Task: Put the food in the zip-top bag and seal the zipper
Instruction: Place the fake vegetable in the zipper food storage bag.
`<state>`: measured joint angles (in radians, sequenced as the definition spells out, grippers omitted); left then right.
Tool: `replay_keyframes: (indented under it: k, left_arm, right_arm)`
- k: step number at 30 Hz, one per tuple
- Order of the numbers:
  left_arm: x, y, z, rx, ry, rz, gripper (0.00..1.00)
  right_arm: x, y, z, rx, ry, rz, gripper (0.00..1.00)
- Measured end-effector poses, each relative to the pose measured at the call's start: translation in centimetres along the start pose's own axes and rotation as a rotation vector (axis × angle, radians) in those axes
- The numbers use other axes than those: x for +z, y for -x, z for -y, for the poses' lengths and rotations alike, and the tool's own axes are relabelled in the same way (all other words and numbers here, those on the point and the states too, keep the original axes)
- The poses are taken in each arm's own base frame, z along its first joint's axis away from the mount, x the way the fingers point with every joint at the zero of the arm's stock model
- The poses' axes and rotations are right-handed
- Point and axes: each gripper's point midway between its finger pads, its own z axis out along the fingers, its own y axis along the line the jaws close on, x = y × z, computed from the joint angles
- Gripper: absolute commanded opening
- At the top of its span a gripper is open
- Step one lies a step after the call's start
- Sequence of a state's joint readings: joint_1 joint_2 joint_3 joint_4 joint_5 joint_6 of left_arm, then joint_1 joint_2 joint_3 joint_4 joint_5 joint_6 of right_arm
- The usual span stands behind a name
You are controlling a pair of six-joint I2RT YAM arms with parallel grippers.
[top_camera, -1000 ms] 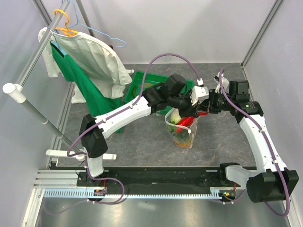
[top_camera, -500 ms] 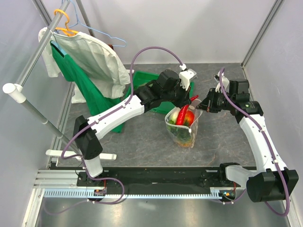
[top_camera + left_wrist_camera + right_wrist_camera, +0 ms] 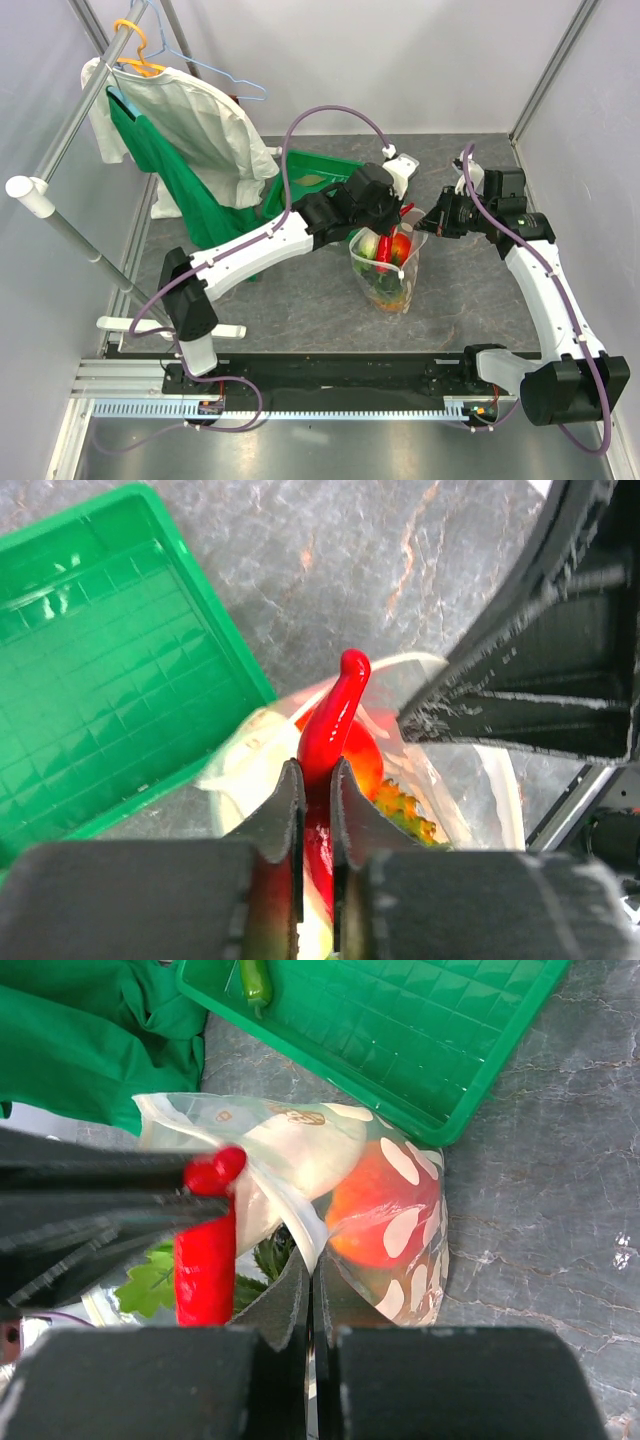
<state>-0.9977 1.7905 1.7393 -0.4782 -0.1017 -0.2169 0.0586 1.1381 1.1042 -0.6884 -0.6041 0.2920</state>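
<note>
The clear dotted zip-top bag (image 3: 388,278) stands on the table with its mouth open. Inside it I see a red tomato (image 3: 375,1210), a white oblong vegetable (image 3: 300,1155) and the orange pineapple with green leaves (image 3: 405,810). My left gripper (image 3: 317,780) is shut on the red chili (image 3: 330,720) and holds it in the bag's mouth, tip pointing up. The chili (image 3: 205,1260) also shows in the right wrist view. My right gripper (image 3: 310,1270) is shut on the bag's rim and holds it up. I cannot make out the slider.
The green tray (image 3: 310,185) lies just beyond the bag, with a small green pepper (image 3: 255,980) in it. Green and white clothes (image 3: 190,140) hang from a rack at the far left. The two wrists are close together over the bag.
My left wrist has swung from over the bag's right side back toward the tray side. The chili has gone from lying low across the mouth to standing up in it. The right arm has held still.
</note>
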Motion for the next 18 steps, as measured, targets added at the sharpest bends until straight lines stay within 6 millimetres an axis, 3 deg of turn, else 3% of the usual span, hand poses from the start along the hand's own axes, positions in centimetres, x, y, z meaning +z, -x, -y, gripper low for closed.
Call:
replay_keyframes:
  k: [7,13,18]
  left_arm:
    - [-0.8,-1.6,1.1,0.015,-0.02,-0.033,0.25]
    - [-1.7,-2.1,1.2,0.015,-0.014,-0.066,0.09]
    - [-0.2,-2.7,1.4,0.004,0.001,-0.132,0.08]
  right_arm:
    - [0.0,0.1,0.2,0.004,-0.006,0.001,0.0]
    - [0.0,0.1,0.2,0.003,-0.005,0.002,0.0]
    - [0.0,0.1,0.1,0.003,-0.001,0.001,0.0]
